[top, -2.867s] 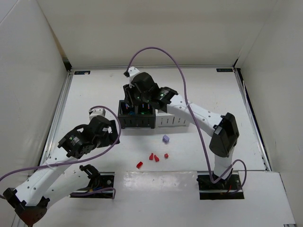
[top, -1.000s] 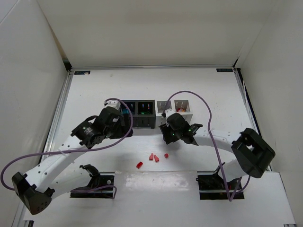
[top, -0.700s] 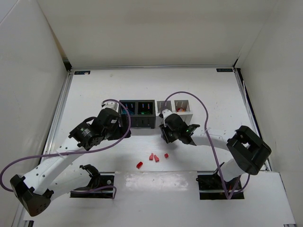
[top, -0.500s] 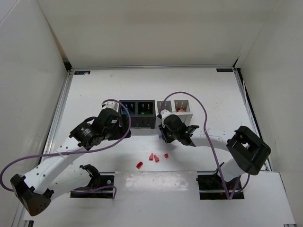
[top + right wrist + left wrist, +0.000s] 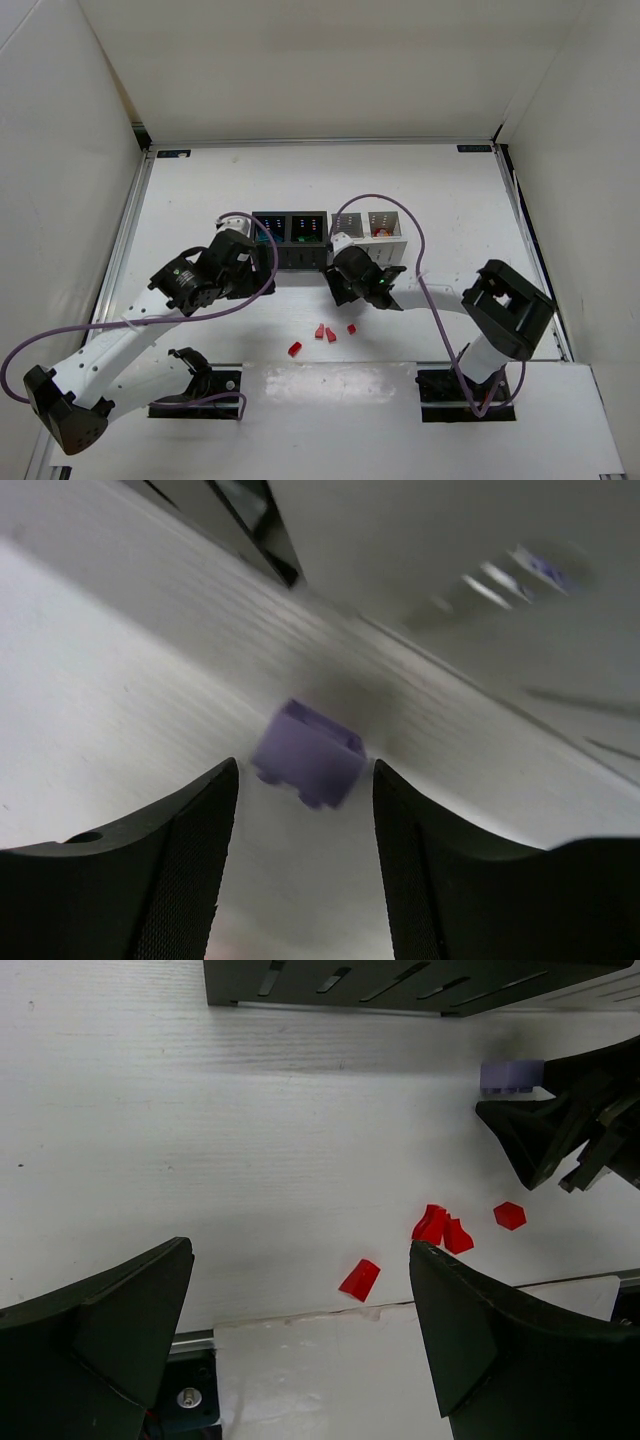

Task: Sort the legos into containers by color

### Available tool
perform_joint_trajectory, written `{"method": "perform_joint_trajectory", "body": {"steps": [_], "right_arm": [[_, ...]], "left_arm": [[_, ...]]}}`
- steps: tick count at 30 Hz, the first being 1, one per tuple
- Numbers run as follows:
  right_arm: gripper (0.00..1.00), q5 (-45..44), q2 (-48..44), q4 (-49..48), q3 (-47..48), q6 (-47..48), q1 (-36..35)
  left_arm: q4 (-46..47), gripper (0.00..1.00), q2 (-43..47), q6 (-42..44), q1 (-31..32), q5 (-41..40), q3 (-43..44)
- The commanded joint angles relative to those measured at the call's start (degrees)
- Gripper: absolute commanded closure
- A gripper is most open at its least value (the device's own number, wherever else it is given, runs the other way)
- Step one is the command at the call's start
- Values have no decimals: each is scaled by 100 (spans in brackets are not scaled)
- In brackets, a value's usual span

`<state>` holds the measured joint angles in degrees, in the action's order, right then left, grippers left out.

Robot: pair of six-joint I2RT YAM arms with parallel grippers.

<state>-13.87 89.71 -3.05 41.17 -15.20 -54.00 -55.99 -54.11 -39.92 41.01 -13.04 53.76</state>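
A lilac purple lego (image 5: 308, 755) lies on the table between the spread fingers of my right gripper (image 5: 305, 810), which is open and touches neither side of it. In the left wrist view this lego (image 5: 512, 1075) sits just in front of the bins. In the top view my right gripper (image 5: 335, 283) hides it. Several red legos (image 5: 330, 335) lie near the front edge; they also show in the left wrist view (image 5: 432, 1224). My left gripper (image 5: 300, 1350) is open and empty above the table. The black bins (image 5: 290, 240) and the white bins (image 5: 372, 232) stand side by side.
The white front ledge (image 5: 330, 385) with both arm bases runs along the near edge. Purple cables (image 5: 385, 200) loop over the arms. White walls enclose the table. The black bins' slotted wall (image 5: 400, 980) lies ahead of my left gripper.
My right gripper left the black bins, came down to the table and moved left around the purple lego. My left arm swung forward toward the black bins.
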Motion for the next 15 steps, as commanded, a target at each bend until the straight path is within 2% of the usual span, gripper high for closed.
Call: {"method": "perform_joint_trajectory", "body": {"steps": [1, 7, 11, 14, 15], "right_arm": [[40, -397, 266, -205, 374, -325, -181], [39, -889, 468, -179, 471, -685, -357], [42, -1021, 451, -64, 480, -896, -287], [46, -1170, 477, -47, 454, -993, -243], [51, -1162, 477, -47, 462, -985, -252]], "left_arm": [[-149, 0, 85, 19, 12, -93, 82], [-281, 0, 58, 81, 12, -146, 135], [-316, 0, 41, 90, 12, -164, 161], [-325, 0, 32, 107, 12, -155, 161], [-334, 0, 40, 107, 21, -164, 170]]}}
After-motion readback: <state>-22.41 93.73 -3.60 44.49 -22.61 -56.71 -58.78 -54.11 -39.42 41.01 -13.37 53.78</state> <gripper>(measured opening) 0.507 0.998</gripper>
